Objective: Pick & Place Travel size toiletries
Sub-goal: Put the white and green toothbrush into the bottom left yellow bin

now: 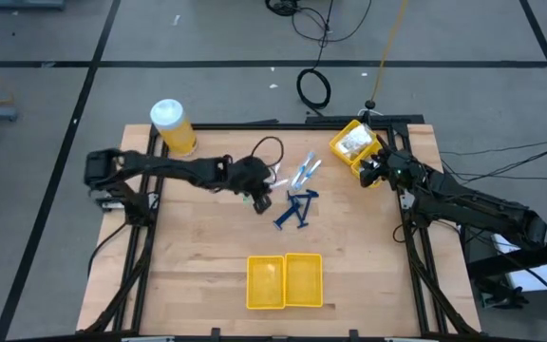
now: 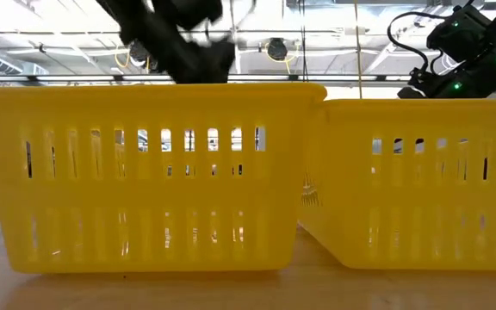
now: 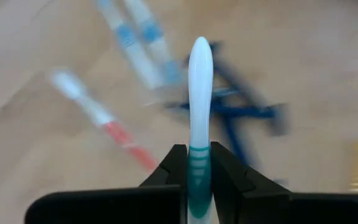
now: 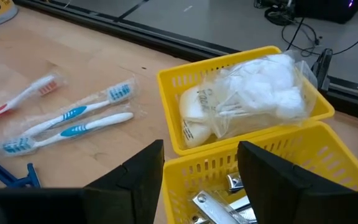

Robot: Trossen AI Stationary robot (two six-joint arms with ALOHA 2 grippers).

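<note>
Overhead, we see the left gripper point(image 1: 259, 199) mid-table beside the dark blue razors point(image 1: 294, 209) and the toothbrushes point(image 1: 304, 172), while the right gripper point(image 1: 368, 173) hangs over the far yellow bin point(image 1: 336, 144). At table height, two yellow baskets point(image 2: 145, 181) fill our view. Through the left wrist, our fingers point(image 3: 174, 168) are clenched on a white-and-teal toothbrush point(image 3: 199, 81). Through the right wrist, our claw point(image 4: 201, 165) stands released above clear packets point(image 4: 260, 87) and silvery pieces point(image 4: 219, 208).

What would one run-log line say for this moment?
left gripper: shut on toothbrush | right gripper: open over far yellow bin | near bins: no items seen
</note>
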